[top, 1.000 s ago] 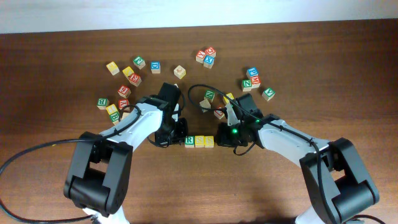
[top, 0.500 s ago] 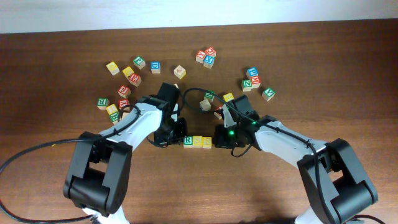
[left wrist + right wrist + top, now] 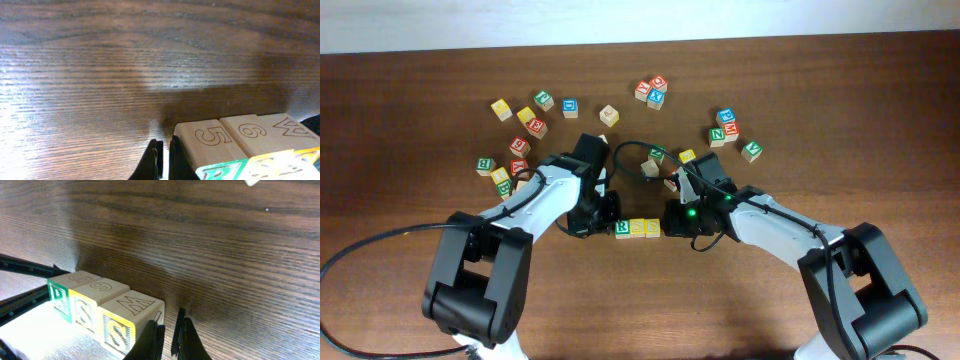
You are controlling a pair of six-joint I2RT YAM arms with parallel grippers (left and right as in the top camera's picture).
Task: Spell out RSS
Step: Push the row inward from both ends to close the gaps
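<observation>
Near the middle of the bench (image 3: 720, 300), the RSS row (image 3: 638, 228) stands complete between my left hand (image 3: 162, 161) and right hand (image 3: 171, 339), both closed, holding nothing. I judge the spelling finished; next, I should withdraw both without nudging it.

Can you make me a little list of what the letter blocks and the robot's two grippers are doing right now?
word: R cube, first S cube and second S cube sit side by side in one row, reading RSS
left gripper: shut, close beside the R end of the row
right gripper: shut, close beside the last S
held: nothing, by either gripper
other cubes: scattered farther back on the table
</observation>
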